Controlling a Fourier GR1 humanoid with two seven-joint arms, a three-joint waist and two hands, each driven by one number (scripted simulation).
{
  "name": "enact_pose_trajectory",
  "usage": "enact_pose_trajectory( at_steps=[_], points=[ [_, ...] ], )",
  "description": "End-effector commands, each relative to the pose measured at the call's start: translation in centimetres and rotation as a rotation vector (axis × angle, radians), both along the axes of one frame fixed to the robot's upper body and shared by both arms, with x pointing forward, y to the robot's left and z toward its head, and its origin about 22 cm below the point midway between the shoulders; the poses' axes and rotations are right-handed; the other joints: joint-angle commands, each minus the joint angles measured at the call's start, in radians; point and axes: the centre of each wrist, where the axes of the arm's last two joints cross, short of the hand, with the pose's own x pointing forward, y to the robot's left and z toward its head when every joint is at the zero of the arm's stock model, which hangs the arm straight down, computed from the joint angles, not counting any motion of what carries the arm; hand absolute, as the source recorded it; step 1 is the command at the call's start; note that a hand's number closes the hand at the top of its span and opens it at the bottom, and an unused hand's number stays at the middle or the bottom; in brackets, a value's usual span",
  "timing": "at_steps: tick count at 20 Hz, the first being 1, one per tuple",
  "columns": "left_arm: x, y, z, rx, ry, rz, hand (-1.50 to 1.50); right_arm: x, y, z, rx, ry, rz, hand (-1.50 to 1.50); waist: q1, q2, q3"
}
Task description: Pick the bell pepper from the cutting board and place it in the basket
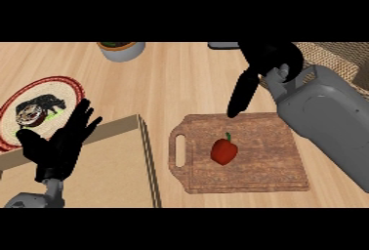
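Grey-armed right hand (pixel 263 66), fingers straight, hovers above glossy red bell pepper (pixel 224 151) on wood-grained cutting board (pixel 267 166).

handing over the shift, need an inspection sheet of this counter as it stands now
surface: light wooden counter, no spills seen
job's things: red bell pepper lies on the wooden cutting board; woven basket at upper right, partly hidden
clutter: patterned plate at left; grey bowl at top edge; tan box beside the board
hands: left hand open, resting over the box; right hand above the board's far edge, fingers extended, holding nothing
cables: nothing seen
surroundings: nothing seen
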Motion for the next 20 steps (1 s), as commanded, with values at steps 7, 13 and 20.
enact_pose_trajectory(
  at_steps=[7,13,20],
  points=[
    [-4.6,3.2,-6.2,0.062,0.361,0.077,0.0,-1.8,0.8,-0.9,-0.041,0.08,-0.067,-1.5,0.006,0.032,-0.019],
    [-5.5,2.8,-6.8,0.063,0.357,0.079,0.0,-2.3,0.0,-3.6,-0.047,0.074,-0.089,-1.5,0.021,0.037,-0.018],
    [-5.5,2.1,-6.7,0.069,0.355,0.056,0.0,-3.0,-0.4,-6.8,-0.089,0.144,-0.104,-1.5,0.022,0.036,-0.017]
  ],
)
